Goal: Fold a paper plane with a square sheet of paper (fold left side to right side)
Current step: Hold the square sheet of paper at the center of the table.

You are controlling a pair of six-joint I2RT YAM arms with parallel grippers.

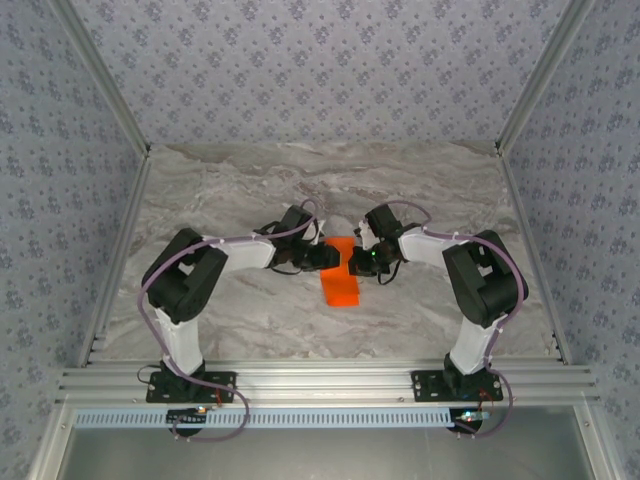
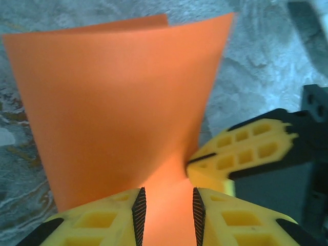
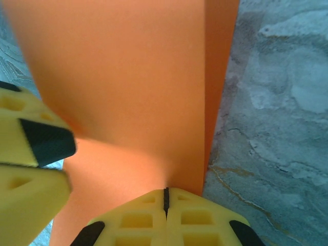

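Top external view: patterned grey-lilac wallpaper [image 1: 60, 200] closes in the left side, the back and the right, and pale metal rails [image 1: 320, 383] run along the near edge of a marbled grey worktop [image 1: 250, 180]. From the left, the left arm [image 1: 190, 285], black and white with a lilac cable along it, bends in toward the middle, and the right arm [image 1: 480, 285] mirrors it from the other side. Their heads almost meet over the sheet of paper [image 1: 340, 287], which is bright orange, thin and smooth. Its near part lies on the worktop around the middle, and its far part sits between the two hands. In the left wrist view the left hand [image 2: 168, 218] shows yellow, honeycombed fingers with black ridged pads, set partly apart. The paper [image 2: 118, 97] runs up through that gap, which is much wider than the sheet, so this hand is released around it rather than clamped. Beyond the fingers the sheet rises as a curved wall and hides much of the stone-patterned surface behind it. Just to the right, the tip of the right hand [image 2: 190, 163] nips the sheet's edge. In the right wrist view the left hand's fingers [image 3: 31, 195] sit at the left edge beside the paper. The right hand [image 3: 165, 195] is clenched, with only a thin dark seam between its yellow fingers, and it grasps the orange sheet there. Bare worktop shows on the right.
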